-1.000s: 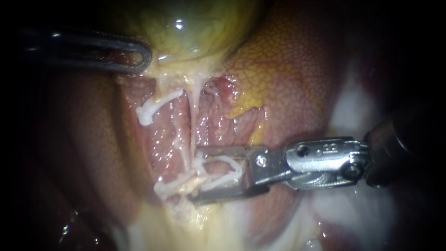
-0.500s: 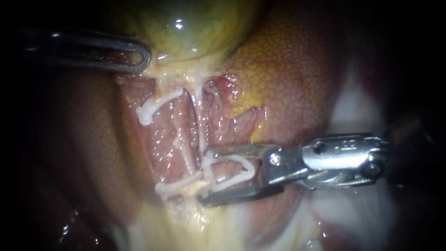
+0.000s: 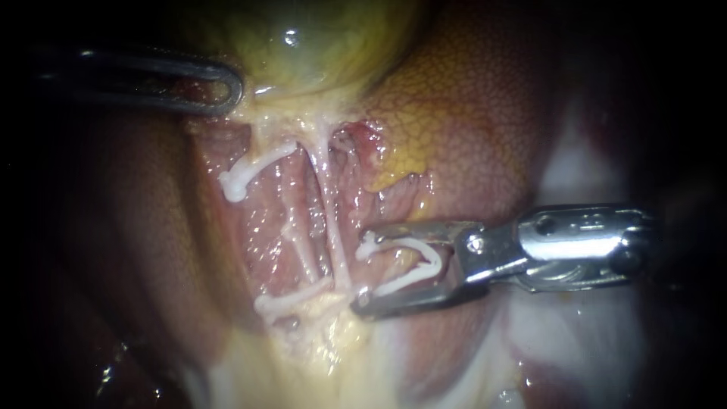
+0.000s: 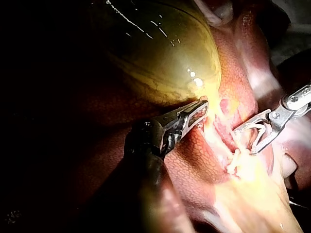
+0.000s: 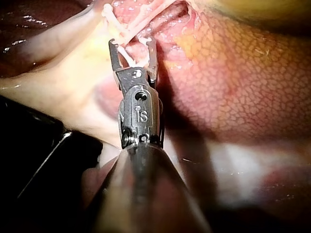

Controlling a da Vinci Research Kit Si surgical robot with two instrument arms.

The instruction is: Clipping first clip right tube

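Observation:
The right tube [image 3: 333, 220] runs pale and thin down from the gallbladder [image 3: 318, 38], with the left tube [image 3: 297, 227] beside it. My right instrument [image 3: 362, 274] lies just right of the right tube, its jaws wide apart and holding an open white clip [image 3: 424, 254] between them. The jaw tips are level with the tube's lower part, apart from it. My left instrument [image 3: 227, 91] is shut on tissue at the gallbladder's lower edge. In the left wrist view its jaws [image 4: 199, 110] lie together there, and the right instrument [image 4: 244, 141] shows beyond. The right wrist view shows the right instrument [image 5: 132, 42] carrying the clip.
Two white clips cross the left tube, one high [image 3: 254, 168] and one low [image 3: 291, 301]. Mottled liver [image 3: 485, 129] flanks the dissected bed on both sides. Yellowish pale tissue [image 3: 318, 356] lies below the tubes.
My right instrument has drawn back to the right with the clip still in its jaws; its tips, earlier astride the tubes, now sit right of the right tube. The left instrument holds still.

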